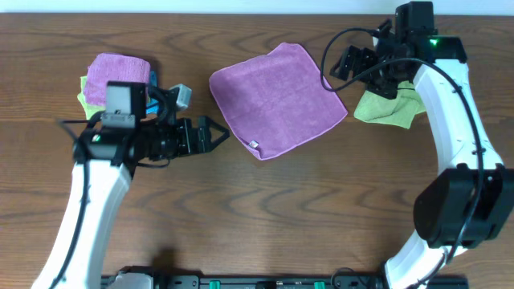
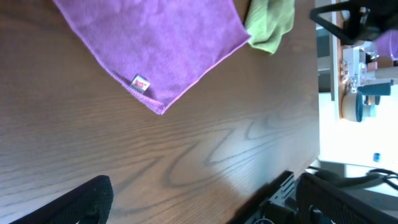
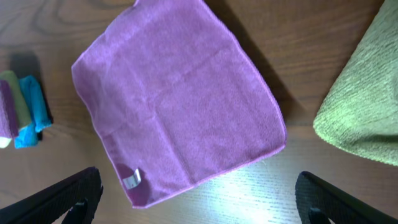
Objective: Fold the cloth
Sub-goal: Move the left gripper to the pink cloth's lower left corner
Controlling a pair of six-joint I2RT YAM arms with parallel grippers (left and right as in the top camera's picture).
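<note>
Left tool (image 1: pixel 222 134) and right tool (image 1: pixel 336 67) are spread wide, holding nothing, so a grab at the flat purple cloth (image 1: pixel 277 100) might catch the green cloth (image 1: pixel 387 110) too.

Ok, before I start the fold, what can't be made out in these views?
- White tag on the cloth: print too small in every view.
- Stack of cloths: overhead, left arm covers part; right wrist view cuts it at the left edge.
- Green cloth: overhead, right arm overlaps it; both wrist views cut it off.
</note>
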